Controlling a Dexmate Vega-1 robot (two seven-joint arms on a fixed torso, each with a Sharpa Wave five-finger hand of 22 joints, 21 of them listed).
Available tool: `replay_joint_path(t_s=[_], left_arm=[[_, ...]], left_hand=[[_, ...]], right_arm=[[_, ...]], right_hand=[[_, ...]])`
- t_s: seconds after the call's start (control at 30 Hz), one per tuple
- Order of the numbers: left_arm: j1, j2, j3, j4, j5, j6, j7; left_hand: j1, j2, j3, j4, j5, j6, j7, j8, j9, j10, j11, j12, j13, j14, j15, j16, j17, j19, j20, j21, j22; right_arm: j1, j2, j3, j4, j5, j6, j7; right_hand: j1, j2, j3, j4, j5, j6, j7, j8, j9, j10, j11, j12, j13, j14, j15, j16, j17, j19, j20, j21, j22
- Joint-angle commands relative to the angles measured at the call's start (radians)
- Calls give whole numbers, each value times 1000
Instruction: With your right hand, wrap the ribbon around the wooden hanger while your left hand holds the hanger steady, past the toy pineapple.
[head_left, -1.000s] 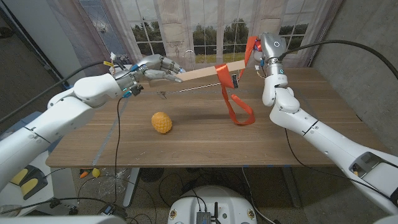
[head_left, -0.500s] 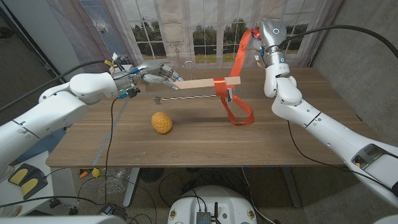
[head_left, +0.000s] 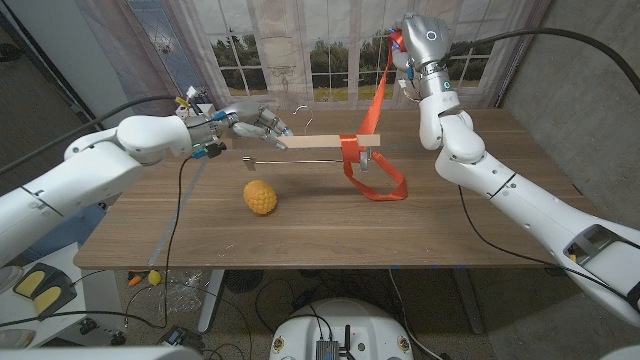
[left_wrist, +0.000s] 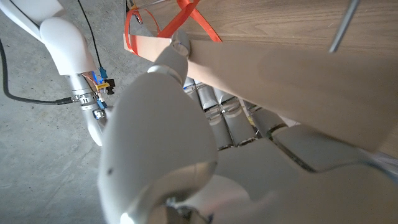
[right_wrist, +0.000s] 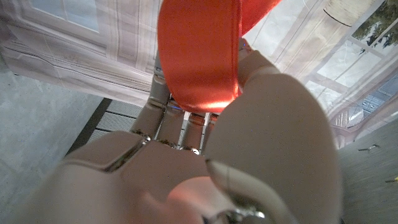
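My left hand grips one end of the wooden hanger, held level above the table's far side; the left wrist view shows the fingers under the wooden bar. An orange ribbon is wound around the hanger's right part and runs taut up to my right hand, raised high at the back. That hand holds the ribbon in the right wrist view. The ribbon's loose loop lies on the table. A yellow toy pineapple lies nearer me, left of the loop.
The wooden table has bare room in front and to the right. A curtained window stands behind the table. Cables hang at the table's left edge.
My right hand has risen and moved left with the ribbon, drawing it taut. The hanger has dropped from a tilt to level.
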Motion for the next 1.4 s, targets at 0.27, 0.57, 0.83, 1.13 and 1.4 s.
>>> replay_joint_path(t_s=[0.27,0.57,0.83,1.13,1.4], left_arm=[[-118,-82,107,28,125,78,51],[-145,-142,129,74,154,48,83],[-144,-187,125,90,173,38,155],[-138,-245,119,102,219,21,269],[-156,-281,129,120,232,10,294]], left_hand=[[83,91,47,39,6,24,20,3,6,9,4,-8,0,78,-120,-2,6,-8,-25,7,2],[82,90,49,38,6,25,20,0,6,13,2,-9,2,80,-120,-5,6,-9,-26,11,2],[81,89,50,38,6,31,18,0,5,15,1,-12,3,85,-119,-8,2,-9,-27,14,2],[80,88,51,38,6,33,20,-2,4,18,2,-14,3,89,-118,-9,3,-10,-28,18,2],[79,88,51,38,6,33,20,-3,4,20,-2,-15,6,91,-120,-10,4,-10,-29,21,2]], right_arm=[[-68,-7,55,-125,-51,182,-111],[-120,-19,80,-188,-93,255,-151],[-203,-21,126,-249,-97,285,-200],[-369,-18,207,-342,-34,284,-255],[-491,-19,262,-401,26,294,-256]], right_hand=[[177,185,15,8,8,10,1,3,5,45,29,0,5,145,-220,2,3,-8,-133,8,1],[178,184,16,7,8,12,3,1,5,47,31,-3,7,148,-220,2,4,-10,-133,13,0],[178,185,17,7,7,12,1,-1,5,47,30,-6,9,148,-219,0,3,-13,-133,19,-1],[178,185,18,6,7,13,0,-2,5,50,32,-8,11,150,-220,0,4,-14,-133,23,-2],[179,184,18,6,7,13,3,-4,5,50,32,-11,13,151,-220,0,4,-16,-133,28,-2]])
